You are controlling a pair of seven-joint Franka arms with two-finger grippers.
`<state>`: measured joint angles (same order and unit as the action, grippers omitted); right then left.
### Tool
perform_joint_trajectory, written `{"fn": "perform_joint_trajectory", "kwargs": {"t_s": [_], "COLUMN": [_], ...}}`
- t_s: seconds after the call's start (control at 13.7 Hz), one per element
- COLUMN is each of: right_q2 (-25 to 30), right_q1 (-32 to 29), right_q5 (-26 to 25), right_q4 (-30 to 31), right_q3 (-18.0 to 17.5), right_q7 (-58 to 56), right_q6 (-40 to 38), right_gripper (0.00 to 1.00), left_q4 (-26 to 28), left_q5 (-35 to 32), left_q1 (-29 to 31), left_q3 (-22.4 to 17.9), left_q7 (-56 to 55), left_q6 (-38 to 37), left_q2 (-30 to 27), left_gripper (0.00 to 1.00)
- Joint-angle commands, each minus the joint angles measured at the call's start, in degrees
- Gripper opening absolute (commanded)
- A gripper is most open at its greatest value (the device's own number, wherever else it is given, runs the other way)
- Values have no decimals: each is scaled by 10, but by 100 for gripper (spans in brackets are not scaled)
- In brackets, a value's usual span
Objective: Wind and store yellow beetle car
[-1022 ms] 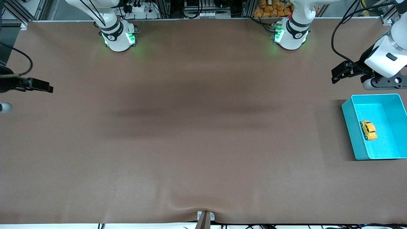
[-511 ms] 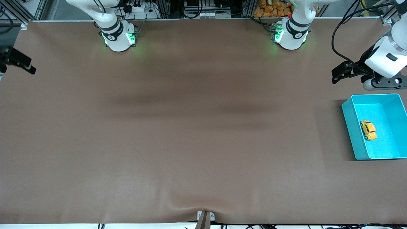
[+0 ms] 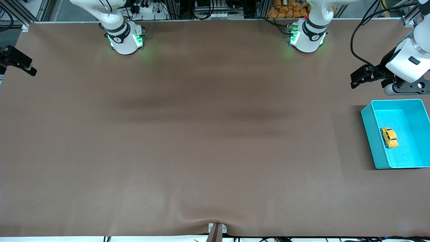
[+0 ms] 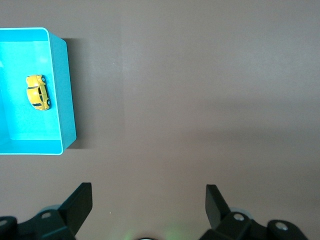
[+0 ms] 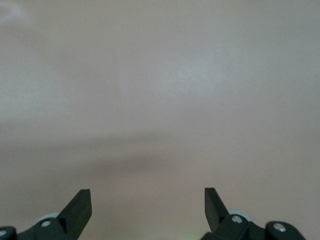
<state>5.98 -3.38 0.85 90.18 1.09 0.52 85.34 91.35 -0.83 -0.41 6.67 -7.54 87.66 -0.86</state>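
Observation:
The yellow beetle car (image 3: 389, 137) lies inside the turquoise bin (image 3: 370, 137) at the left arm's end of the table. In the left wrist view the car (image 4: 38, 92) sits on the bin's floor, close to one long wall (image 4: 68, 95). My left gripper (image 3: 356, 79) is open and empty over bare table just outside the bin; its jaws stand wide apart in its wrist view (image 4: 149, 200). My right gripper (image 3: 28, 67) is open and empty over the table's edge at the right arm's end; in its wrist view (image 5: 147, 200) it shows only bare table.
The brown table mat (image 3: 208, 134) has a small ridge near the clamp (image 3: 216, 230) at its front edge. The two arm bases (image 3: 126, 37) (image 3: 305, 35) stand along the back edge.
My right gripper has moved outward and toward the base side of the table's edge. The left arm, the bin and the car have not moved.

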Motion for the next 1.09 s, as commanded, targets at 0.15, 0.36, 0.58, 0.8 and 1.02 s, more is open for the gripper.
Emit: {"fn": "perform_joint_trajectory", "kwargs": {"t_s": [0.15,0.36,0.58,0.8,1.02], "right_q2": [-39,-42,-41,-49,-50], "right_q1": [17,39,33,16,19], "right_q5": [-36,-47,-47,-46,-46], "right_q4": [-30,-32,-32,-31,-31], "right_q3": [-9,-9,-6,-7,-8], "right_q7": [-5,4,4,-2,-4], "right_q6": [30,26,9,2,1], "right_gripper": [100,100,100,100,100], "left_q4": [-7,-7,-7,-7,-7], "left_q5": [-6,-6,-6,-6,-6], "left_q1": [2,2,2,2,2], "left_q3": [1,1,1,1,1], "left_q7": [10,10,9,9,8], "left_q6": [1,1,1,1,1], "left_q2": [3,3,3,5,6], "left_gripper": [100,100,100,100,100]}}
